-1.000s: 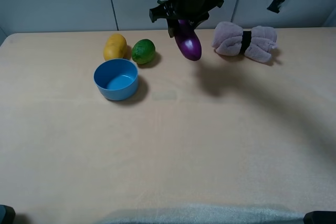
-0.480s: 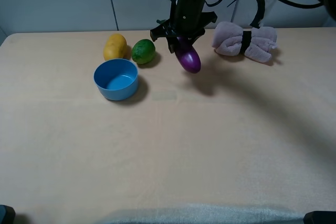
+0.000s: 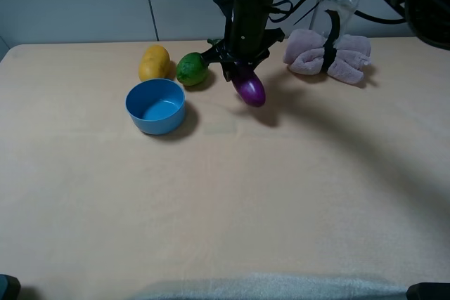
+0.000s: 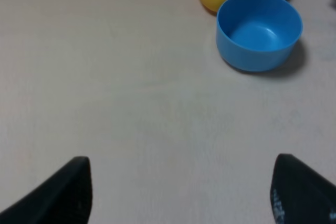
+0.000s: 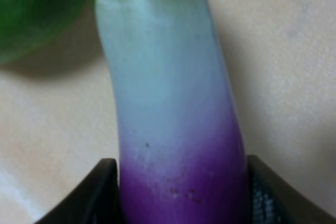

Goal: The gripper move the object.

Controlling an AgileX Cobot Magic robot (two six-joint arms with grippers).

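Hanging in the clenched right claw (image 3: 240,72), pinched mid-body, the eggplant (image 3: 249,90) juts beneath the claw, apparently clear of the worktop (image 3: 281,194). Glossy, stiff and likely light, it could slip; the thick purple middle looks the surest hold. The left claw (image 4: 182,184) gapes, empty.

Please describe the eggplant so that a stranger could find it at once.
At the far side of the tan table, between the green lime and the rolled towel, the right gripper holds the toy eggplant. It alone is purple and elongated, fading to white near its green stem.
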